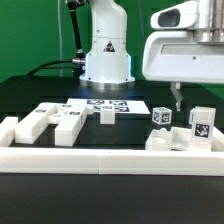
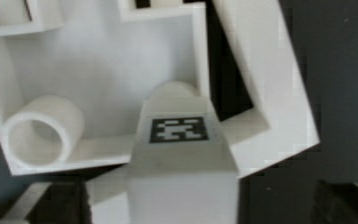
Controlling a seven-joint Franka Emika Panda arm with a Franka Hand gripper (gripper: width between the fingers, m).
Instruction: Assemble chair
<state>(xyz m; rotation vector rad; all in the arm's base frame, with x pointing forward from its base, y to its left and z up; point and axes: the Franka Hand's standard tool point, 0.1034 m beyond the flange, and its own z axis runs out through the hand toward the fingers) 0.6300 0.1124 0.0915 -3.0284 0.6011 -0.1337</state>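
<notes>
pincer [image 1: 178, 98] hangs above tagged chair part [image 2: 179, 128]; it's mostly open. risk: off-centre descent shoves part across desk [image 1: 110, 137], spoiling grasp.

Robotics lab: black table [image 1: 30, 95], green backdrop [image 1: 30, 30], fixed arm base [image 1: 106, 55], tag-covered marker board [image 1: 100, 103].

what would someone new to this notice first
A white robot arm base stands at the back of the black table, and its thin claw hangs over the exterior view's right. Chunky white plastic chair pieces with black-and-white square tags lie clustered on that view's left, with more tagged white blocks on its right. The wrist view is filled by a white tagged piece near a white round tube.
</notes>
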